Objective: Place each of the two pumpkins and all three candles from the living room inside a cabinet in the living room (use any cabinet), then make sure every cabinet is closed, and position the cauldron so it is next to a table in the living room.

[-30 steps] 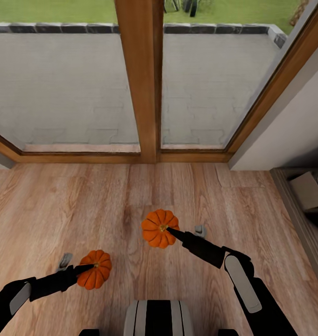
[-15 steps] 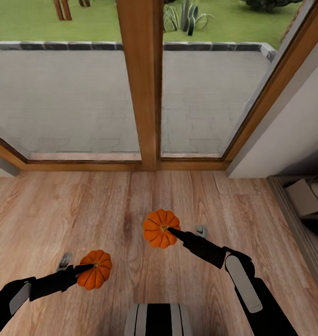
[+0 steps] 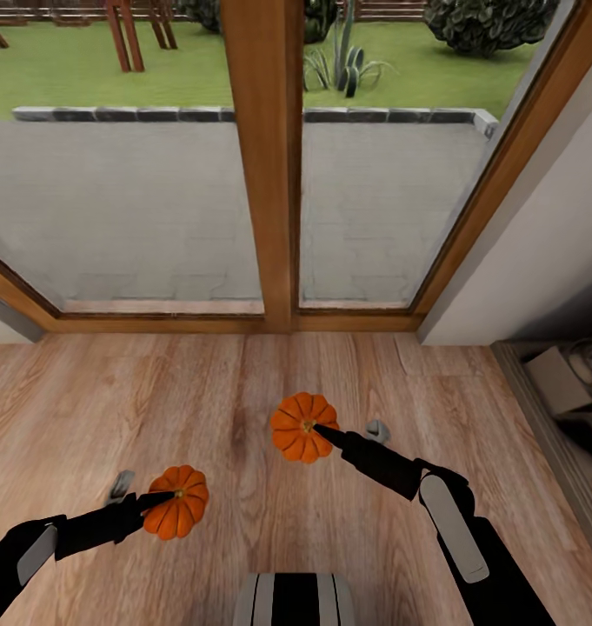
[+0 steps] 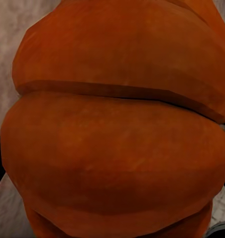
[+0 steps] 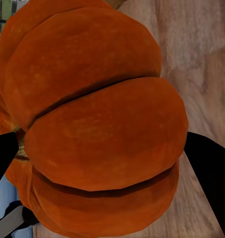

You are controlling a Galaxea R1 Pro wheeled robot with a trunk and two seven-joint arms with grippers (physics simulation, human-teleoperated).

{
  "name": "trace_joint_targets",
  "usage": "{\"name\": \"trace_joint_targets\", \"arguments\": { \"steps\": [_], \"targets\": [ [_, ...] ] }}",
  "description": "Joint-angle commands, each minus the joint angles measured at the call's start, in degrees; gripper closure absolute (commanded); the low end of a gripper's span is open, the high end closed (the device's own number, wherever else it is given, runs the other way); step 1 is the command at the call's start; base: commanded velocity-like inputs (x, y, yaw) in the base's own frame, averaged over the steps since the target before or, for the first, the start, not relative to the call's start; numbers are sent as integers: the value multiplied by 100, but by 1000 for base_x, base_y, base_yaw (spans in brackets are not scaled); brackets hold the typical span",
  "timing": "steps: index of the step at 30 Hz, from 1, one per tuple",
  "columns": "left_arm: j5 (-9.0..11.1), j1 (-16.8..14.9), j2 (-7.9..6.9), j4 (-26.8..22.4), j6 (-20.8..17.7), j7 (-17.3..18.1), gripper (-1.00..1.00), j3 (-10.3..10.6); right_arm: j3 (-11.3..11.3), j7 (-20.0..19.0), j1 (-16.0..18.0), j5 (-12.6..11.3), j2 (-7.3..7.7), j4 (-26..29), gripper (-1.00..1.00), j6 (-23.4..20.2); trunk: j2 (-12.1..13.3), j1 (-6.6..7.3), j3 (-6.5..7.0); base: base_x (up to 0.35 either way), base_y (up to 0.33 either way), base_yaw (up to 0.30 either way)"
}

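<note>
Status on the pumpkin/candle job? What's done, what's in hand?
Done: nothing stowed that these views show. In hand: left gripper holds one pumpkin, right gripper the other pumpkin, both facing the window. Left: both into a cabinet, plus candles, closing cabinets, cauldron.

Matte black arms with pale grey panels.
Slim black fingers tapering to points on left gripper (image 3: pixel 161 502) and right gripper (image 3: pixel 323 431); small grey tabs beside each; grey-and-black striped trunk (image 3: pixel 294 600) at lower centre.
</note>
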State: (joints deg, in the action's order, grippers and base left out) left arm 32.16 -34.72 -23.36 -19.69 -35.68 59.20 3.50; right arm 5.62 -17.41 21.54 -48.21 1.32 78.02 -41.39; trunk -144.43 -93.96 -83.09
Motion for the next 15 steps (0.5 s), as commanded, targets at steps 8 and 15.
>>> {"name": "trace_joint_targets", "arguments": {
  "steps": [8,15],
  "targets": [
    [-16,0,-10,1,-7,-9,100,2,1,-16,0,4,41,12,100,0,11,20,178,0,0,0],
    [-17,-8,-63,1,-12,-8,100,1,13,-17,0,-3,50,-2,100,243,20,38,333,0,0,0]
  ]
}}
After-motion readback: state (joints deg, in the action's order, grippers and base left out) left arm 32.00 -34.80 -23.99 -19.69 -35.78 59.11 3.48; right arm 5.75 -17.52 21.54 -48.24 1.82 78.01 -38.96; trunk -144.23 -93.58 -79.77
